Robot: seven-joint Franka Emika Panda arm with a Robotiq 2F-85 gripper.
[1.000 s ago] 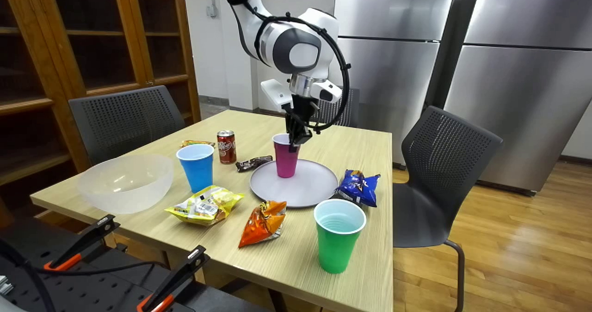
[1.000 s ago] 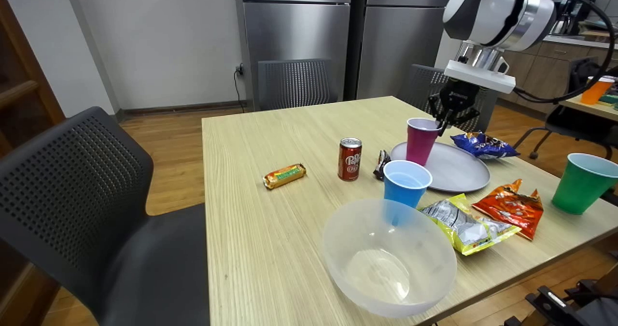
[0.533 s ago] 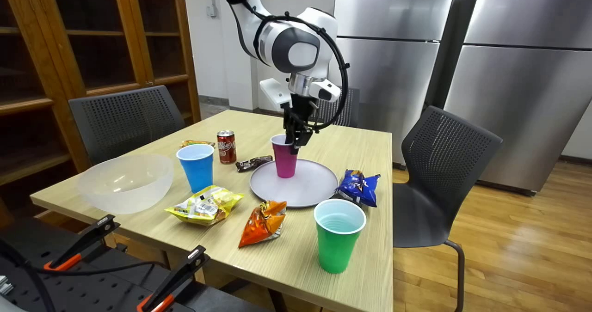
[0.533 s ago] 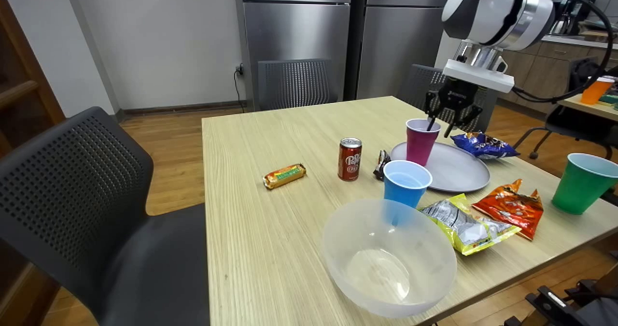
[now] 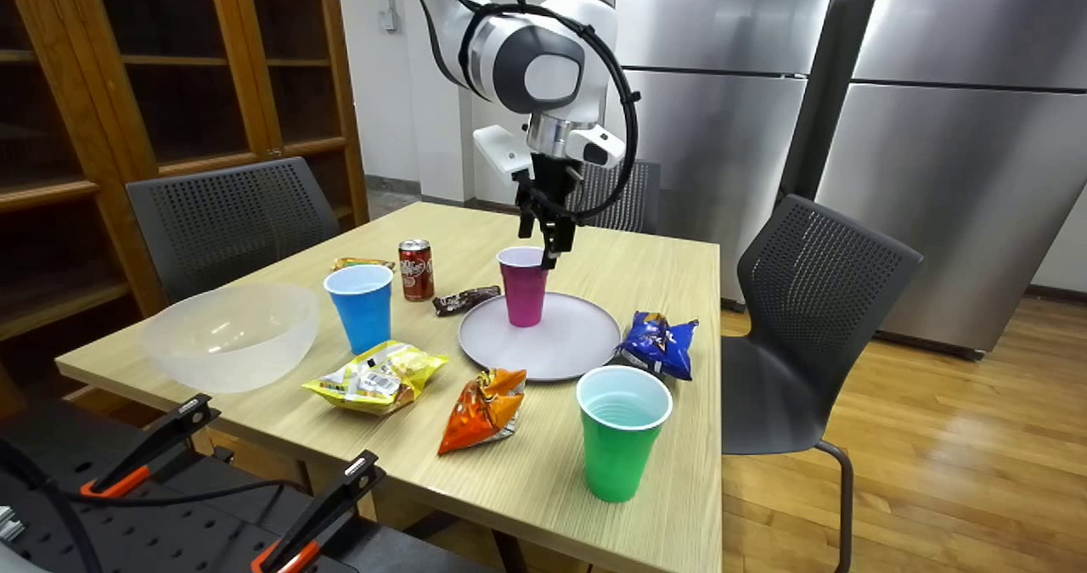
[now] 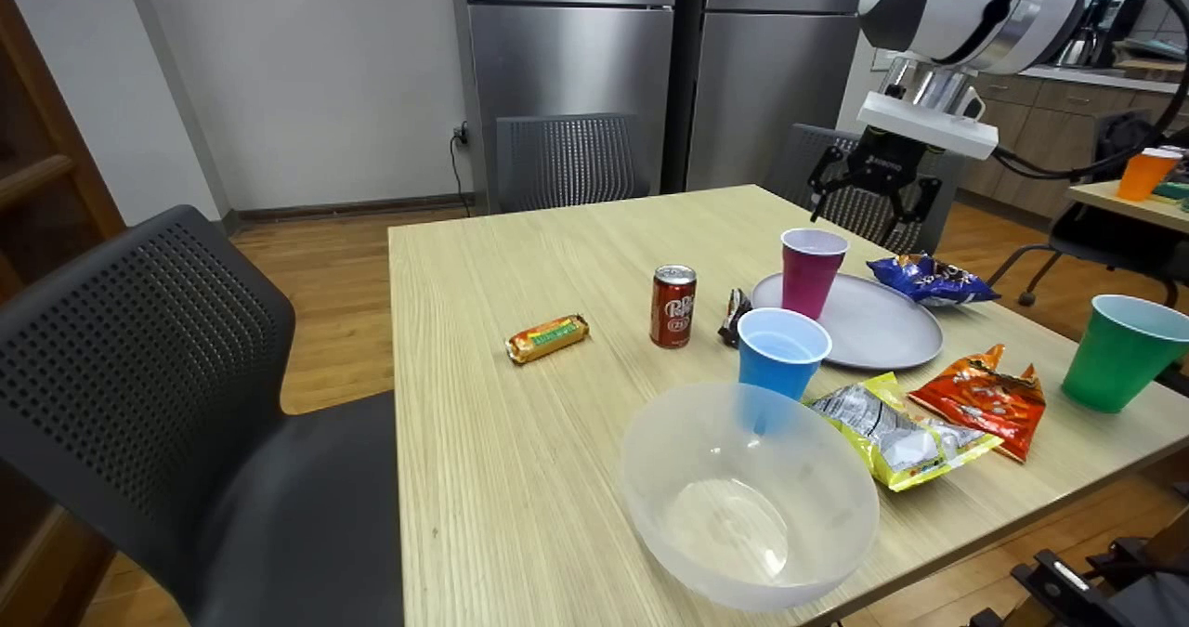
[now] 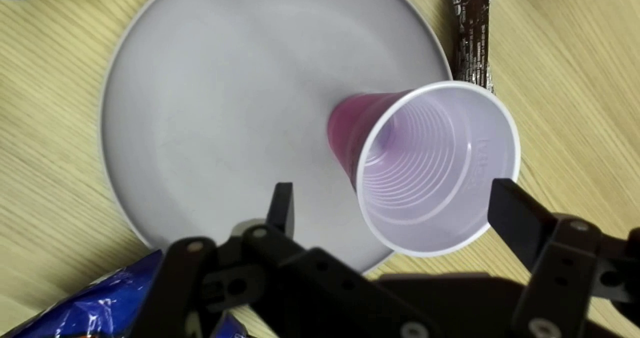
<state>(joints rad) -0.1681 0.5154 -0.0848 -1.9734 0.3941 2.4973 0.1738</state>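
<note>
A tapered magenta plastic cup (image 5: 524,296) stands upright on a round grey plate (image 5: 565,351), whose flat surface presumably steadies it unaided, the black jaws spread and empty near the cup's rim.

A: What is at the centre?

B: In an exterior view, a plate (image 5: 577,348) lies on the table (image 5: 662,267), with a cup (image 5: 525,297) standing on it toward the back left. The tool (image 5: 538,245) hangs close above the cup.

A: And left of the plate?

B: A candy bar (image 5: 465,300) lies just beside it, a soda can (image 5: 417,274) farther left, then, nearer the viewer, a second cup (image 5: 363,314). A bowl (image 5: 233,369) is at the far left.

A: In front, and to the right?

B: A chip bag (image 5: 378,379) lies before the second cup, a second bag (image 5: 484,412) before the plate, a third bag (image 5: 658,345) just right of the plate. A third cup (image 5: 620,446) stands front right. Right of the table is a chair (image 5: 815,301).
</note>
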